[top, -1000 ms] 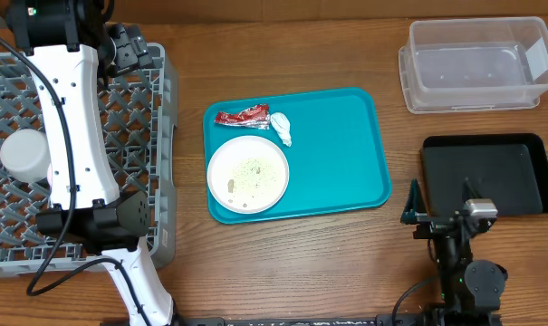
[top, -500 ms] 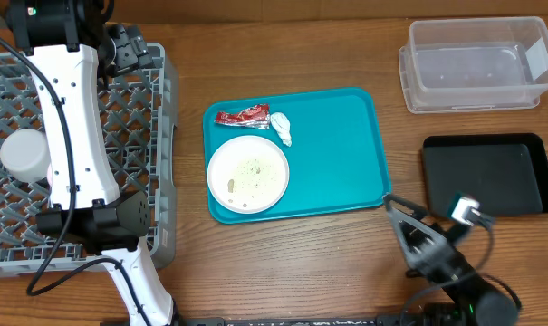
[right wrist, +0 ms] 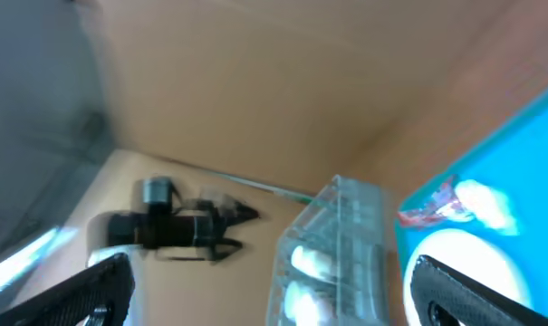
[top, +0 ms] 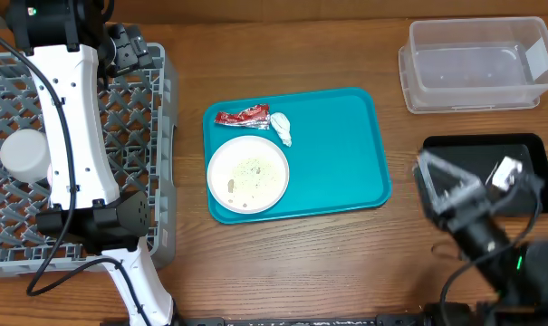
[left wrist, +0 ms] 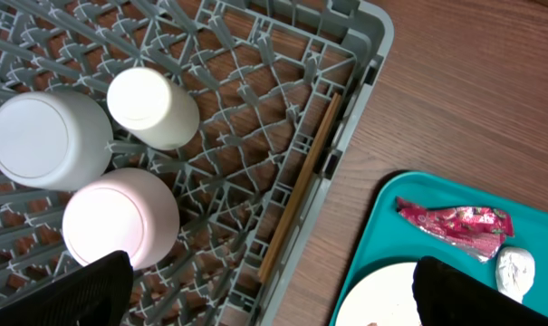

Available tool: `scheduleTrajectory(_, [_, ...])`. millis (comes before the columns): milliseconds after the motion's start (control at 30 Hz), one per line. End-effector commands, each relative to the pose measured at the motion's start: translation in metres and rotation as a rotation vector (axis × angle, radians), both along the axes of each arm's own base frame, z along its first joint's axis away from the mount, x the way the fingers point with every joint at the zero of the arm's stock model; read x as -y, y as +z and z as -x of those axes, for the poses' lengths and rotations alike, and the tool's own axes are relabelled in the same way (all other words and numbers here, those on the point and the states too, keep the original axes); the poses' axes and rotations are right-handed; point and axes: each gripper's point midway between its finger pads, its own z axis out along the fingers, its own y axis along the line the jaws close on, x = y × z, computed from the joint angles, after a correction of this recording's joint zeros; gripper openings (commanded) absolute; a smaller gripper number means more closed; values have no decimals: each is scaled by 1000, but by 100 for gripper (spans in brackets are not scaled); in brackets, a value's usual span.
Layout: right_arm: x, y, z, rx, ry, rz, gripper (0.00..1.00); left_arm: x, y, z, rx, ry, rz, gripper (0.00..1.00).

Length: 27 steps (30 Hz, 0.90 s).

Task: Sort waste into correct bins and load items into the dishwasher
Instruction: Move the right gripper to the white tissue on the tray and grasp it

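The dish rack [top: 166, 167] sits well left of the teal tray [top: 346, 154], and from overhead I see little of its floor because the left arm lies across it. Only the upturned grey-blue bowl [top: 24, 154] shows there. My left wrist camera gives more: that bowl, a small white cup [left wrist: 153, 109] and a pink bowl [left wrist: 120, 228], all upside down, on the rack side far from the tray. A pair of chopsticks [left wrist: 301, 181] lies along the rack wall nearest it. The left gripper [left wrist: 274, 285] is spread wide and holds nothing, with only its dark fingertips showing in the bottom corners. On the tray's left part lie the red wrapper [top: 243, 116] and, touching it, the white tissue wad [top: 282, 129]. Just below them sits the white plate [top: 247, 173] with pale food scraps [top: 251, 168]; I can't tell how many. Right of the tray, the clear tub [top: 473, 104] stands at the far side. The black tray [top: 536, 204] is nearer me, partly covered by the right gripper [top: 471, 181], which is badly blurred. Its wrist view is tilted and smeared, but the fingers sit far apart, with nothing between them.
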Motion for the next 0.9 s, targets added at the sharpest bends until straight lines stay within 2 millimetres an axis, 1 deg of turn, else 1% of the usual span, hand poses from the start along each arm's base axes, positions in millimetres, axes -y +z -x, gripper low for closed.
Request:
scheduleTrajectory(0, [-11, 6, -28, -5, 109, 301, 99, -2, -5, -1, -16, -4, -4, 100])
scheduleTrajectory(67, [-23, 8, -44, -66, 179, 376, 99, -2, -5, -1, -16, -4, -4, 100])
scheduleTrajectory(167, [-52, 12, -67, -110, 277, 496, 99, -2, -5, -1, -17, -4, -4, 100])
scheduleTrajectory(200, [-62, 11, -74, -122, 295, 543, 99, -2, -5, -1, -17, -4, -4, 100])
scheduleTrajectory(267, [-82, 0, -91, -158, 296, 664, 99, -2, -5, -1, -17, -4, -4, 100])
scheduleTrajectory(333, [-96, -18, -111, -202, 247, 801, 99, -2, -5, -1, -16, -4, -4, 100])
scheduleTrajectory(400, [-106, -35, -129, -231, 195, 896, 100, -2, -5, -1, -17, -4, -4, 100])
scheduleTrajectory(467, [-116, -59, -139, -268, 187, 962, 100, -2, -5, -1, -16, -4, -4, 100])
scheduleTrajectory(567, [-133, -87, -156, -291, 202, 977, 100, -2, -5, -1, -17, -4, -4, 100])
scheduleTrajectory(667, [-143, -123, -173, -339, 221, 1004, 100, -2, -5, -1, -16, -4, -4, 100])
scheduleTrajectory(800, [-155, -160, -191, -371, 240, 1016, 91, -2, -5, -1, -16, -4, -4, 100])
scheduleTrajectory(867, [-163, -169, -197, -363, 252, 1003, 88, -2, -5, -1, -16, -4, -4, 100])
